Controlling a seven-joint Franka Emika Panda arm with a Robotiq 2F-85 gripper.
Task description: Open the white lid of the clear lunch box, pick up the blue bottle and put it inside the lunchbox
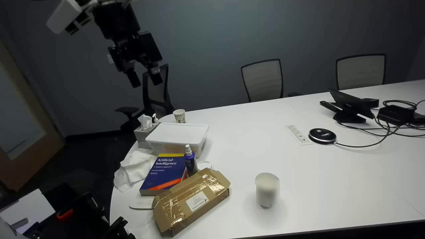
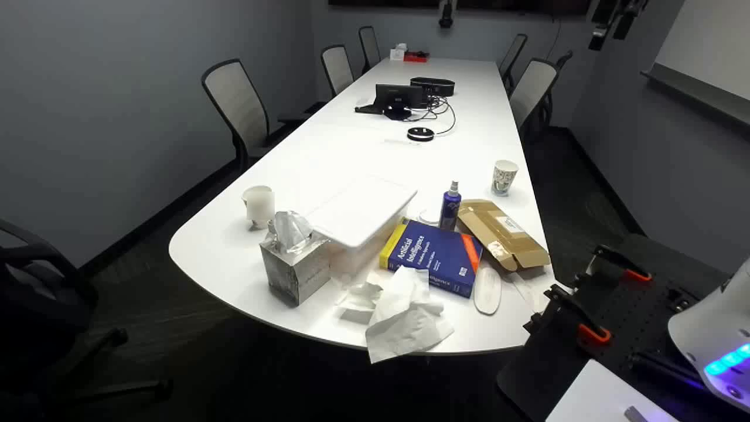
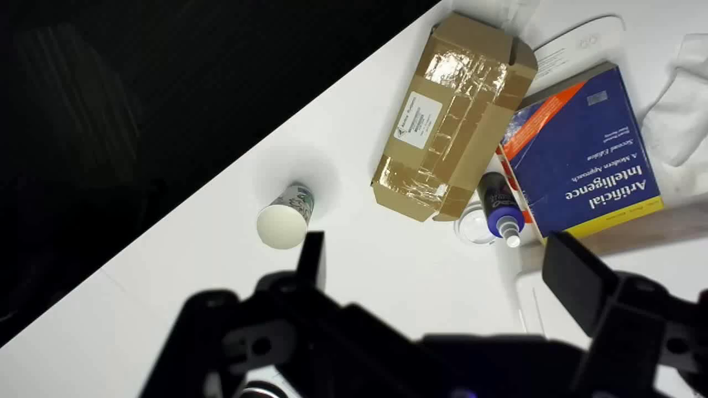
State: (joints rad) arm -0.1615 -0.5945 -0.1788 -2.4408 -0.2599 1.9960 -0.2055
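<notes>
The clear lunch box (image 1: 169,148) stands on the table with its white lid (image 1: 179,132) lying on top. The lid shows also in an exterior view (image 2: 363,211); in the wrist view only part of it (image 3: 558,309) shows, partly behind a finger. The blue bottle (image 1: 190,163) with a white spray top stands upright between the book and the cardboard box. It shows too in an exterior view (image 2: 450,212) and the wrist view (image 3: 499,202). My gripper (image 1: 145,79) is high above the table, open and empty, its fingers wide apart in the wrist view (image 3: 442,257).
A blue book (image 2: 433,252) and a cardboard box (image 2: 501,231) lie beside the bottle. A tissue box (image 2: 296,266), crumpled tissues (image 2: 404,319) and a paper cup (image 2: 259,208) are near the lunch box. Another cup (image 1: 267,191) stands near the table edge.
</notes>
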